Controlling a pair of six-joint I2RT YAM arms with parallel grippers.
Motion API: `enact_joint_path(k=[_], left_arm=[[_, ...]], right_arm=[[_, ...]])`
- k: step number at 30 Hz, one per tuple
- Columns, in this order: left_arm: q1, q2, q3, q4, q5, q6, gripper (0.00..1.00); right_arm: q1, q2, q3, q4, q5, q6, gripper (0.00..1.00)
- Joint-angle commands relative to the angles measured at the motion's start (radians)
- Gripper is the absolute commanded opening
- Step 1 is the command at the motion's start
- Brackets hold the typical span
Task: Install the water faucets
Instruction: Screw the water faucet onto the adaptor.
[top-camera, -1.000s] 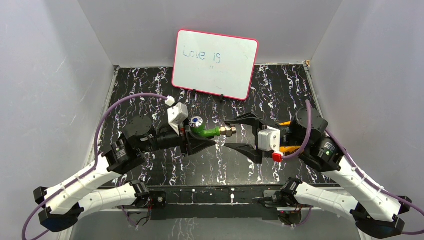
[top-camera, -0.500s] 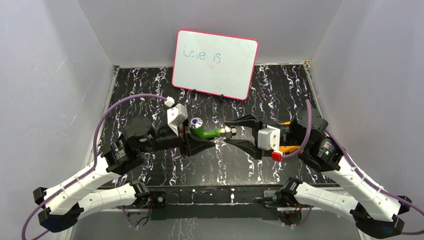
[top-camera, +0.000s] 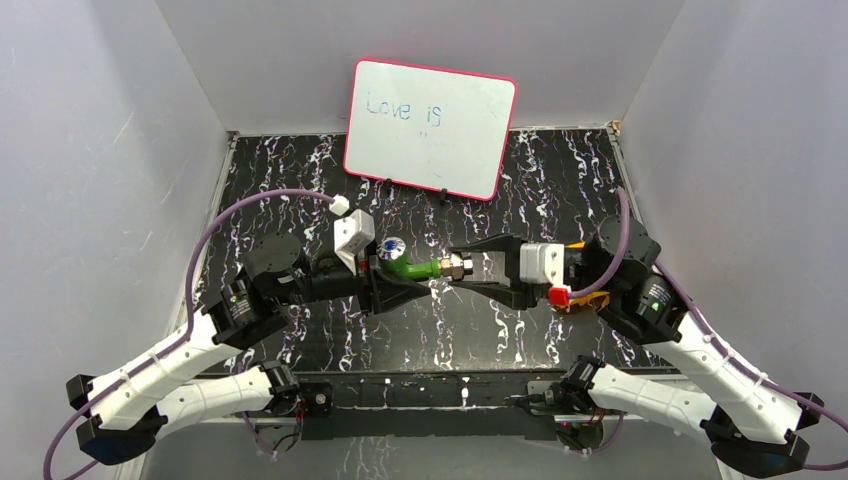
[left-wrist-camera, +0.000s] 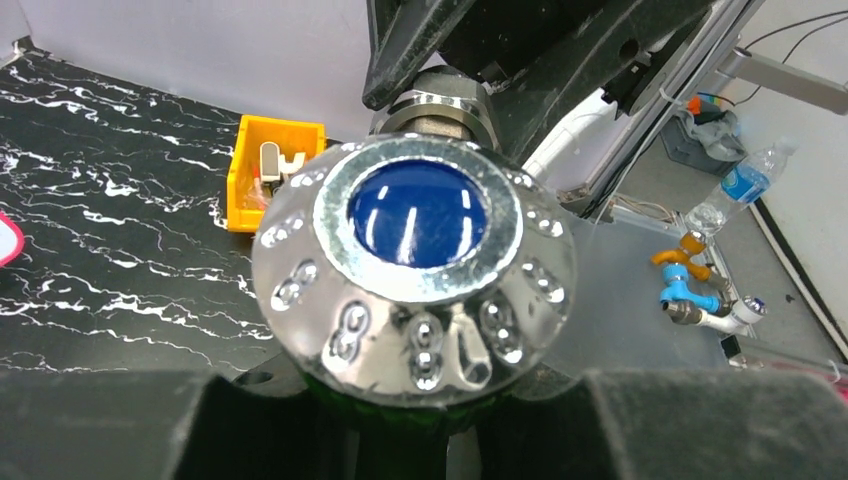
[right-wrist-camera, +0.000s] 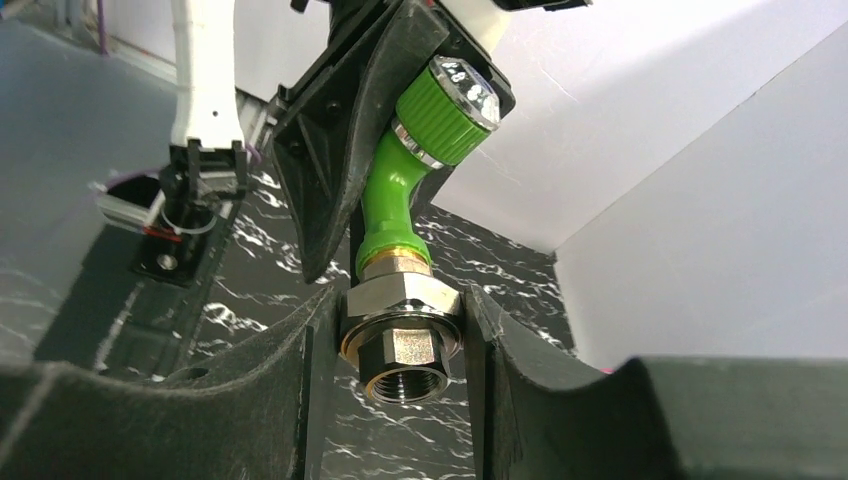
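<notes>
Top external view has the green tap (top-camera: 408, 268) held up off the table (top-camera: 300, 180), strung sideways between the two grippers. The left gripper (top-camera: 402, 278) has its fingers squeezed narrow on the green body, right under the knob (top-camera: 391, 247). The metal fitting (top-camera: 455, 267) sticks out past those fingertips, straight into the right gripper (top-camera: 455, 266).

From the right wrist cam, the fitting's hex nut sits dead centre between the right fingers (right-wrist-camera: 300, 400). Both look pressed against its sides, so I'd call that a grip on the fitting, at a middling width. The open threaded hole faces the camera, and the green body angles up and away from the fingertips to the knob.

The left wrist cam is mostly knob: a shiny silver dome with a blue centre, sitting just above the gap between the left fingers (left-wrist-camera: 120, 425). Right behind it you can see the fitting with the other arm's black fingers on either side.

An orange tray (left-wrist-camera: 270, 170) with a few bits in it sits on the table past the left fingertips, off to the left in that view. A whiteboard (top-camera: 430, 128) reading "Love is" stands at the far edge, well beyond both sets of fingers.
</notes>
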Motion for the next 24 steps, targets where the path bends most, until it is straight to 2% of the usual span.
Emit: enact_joint_path(k=[1,9,18,24], left_arm=[[-0.002,-0.009,0.058,0.098,0.038,0.064,0.0],[-0.003,-0.001,0.094,0.057,0.026,0.236,0.0],[-0.003,-0.018,0.103,0.055,0.072,0.507,0.0],[-0.002,-0.047,0.09,0.056,0.068,0.61,0.0]], right_arm=[[0.005,0.016,0.005,0.125,0.033,0.259,0.1],[0.005,0.057,0.026,0.14,0.068,0.596,0.07],[0.004,0.076,0.029,0.157,0.097,0.867,0.01],[0.004,0.104,0.04,0.141,0.143,1.031,0.01]])
